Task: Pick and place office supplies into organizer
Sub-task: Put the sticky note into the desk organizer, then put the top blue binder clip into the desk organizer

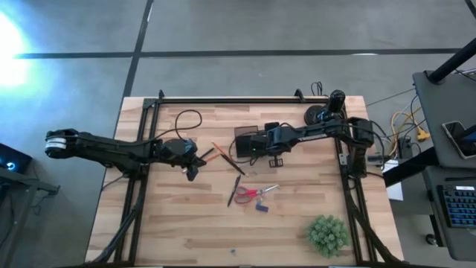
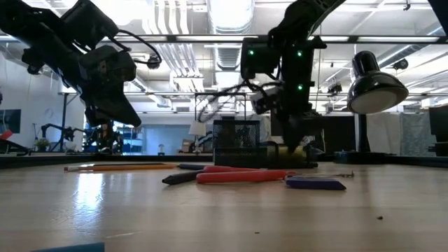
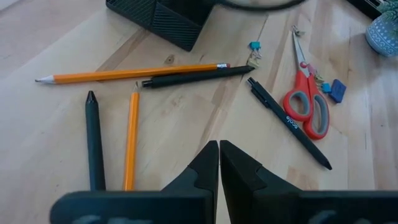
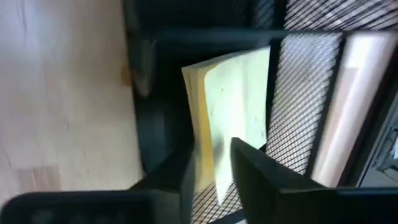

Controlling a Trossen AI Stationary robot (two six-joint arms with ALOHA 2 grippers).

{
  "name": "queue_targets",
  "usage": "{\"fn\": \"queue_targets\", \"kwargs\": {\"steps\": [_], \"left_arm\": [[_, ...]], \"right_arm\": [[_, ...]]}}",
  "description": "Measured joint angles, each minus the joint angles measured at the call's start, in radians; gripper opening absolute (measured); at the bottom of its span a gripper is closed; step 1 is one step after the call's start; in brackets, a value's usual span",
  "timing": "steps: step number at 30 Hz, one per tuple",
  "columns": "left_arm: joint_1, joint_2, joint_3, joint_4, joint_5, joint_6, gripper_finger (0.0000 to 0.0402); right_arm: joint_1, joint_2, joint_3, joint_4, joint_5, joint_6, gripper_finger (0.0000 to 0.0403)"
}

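Observation:
The black mesh organizer (image 1: 245,134) stands at the table's far middle. My right gripper (image 4: 211,149) points steeply down into it, open, a finger on each side of the yellow sticky-note pad (image 4: 239,93), which stands on edge inside a compartment. My left gripper (image 3: 219,168) hovers shut above the table left of centre (image 1: 192,170), touching nothing. Ahead of it lie orange pencils (image 3: 130,74), black pens (image 3: 289,121), red-handled scissors (image 3: 305,99) and a small blue piece (image 3: 336,90), all flat on the wood. My right gripper has its two fingers on either side of the pad's near edge (image 4: 205,168), coming from above. There is a sliver of room between the pad and one finger (image 4: 249,168), and I cannot tell whether either finger touches the pad. The pad stands inside the organizer's mesh wall (image 4: 298,93).
A green plant (image 1: 327,232) sits at the near right corner. A black desk lamp (image 2: 374,84) stands at the far right. A tiny blue clip (image 3: 255,45) lies near the organizer. Bare wood stretches along the near edge.

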Motion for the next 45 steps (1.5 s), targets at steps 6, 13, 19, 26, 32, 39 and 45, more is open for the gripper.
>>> {"fn": "queue_targets", "kwargs": {"steps": [6, 13, 19, 26, 32, 39, 45], "left_arm": [[0.0, 0.0, 0.005, 0.0, 0.0, 0.0, 0.0], [0.0, -0.002, 0.013, 0.001, 0.017, -0.002, 0.0], [0.0, -0.002, 0.012, 0.0, 0.025, 0.0, 0.0], [-0.001, -0.002, 0.006, -0.002, 0.032, -0.001, 0.0], [0.0, -0.002, 0.005, -0.002, 0.032, -0.001, 0.0], [0.0, -0.001, 0.004, 0.001, 0.032, 0.0, 0.0], [0.0, -0.001, 0.002, 0.0, 0.032, 0.0, 0.0]], "right_arm": [[0.005, 0.006, -0.003, -0.063, -0.11, 0.024, 0.0196], [0.077, -0.056, 0.112, -0.21, -0.471, 0.356, 0.0236], [0.224, -0.045, 0.064, 0.069, -0.395, -0.092, 0.0229], [0.184, 0.068, 0.05, 0.119, -0.34, -0.274, 0.0225], [0.127, 0.135, 0.121, 0.084, -0.364, -0.292, 0.0223], [0.114, 0.13, 0.14, 0.068, -0.407, -0.293, 0.0181], [0.134, 0.132, 0.135, 0.063, -0.465, -0.281, 0.0121]]}}
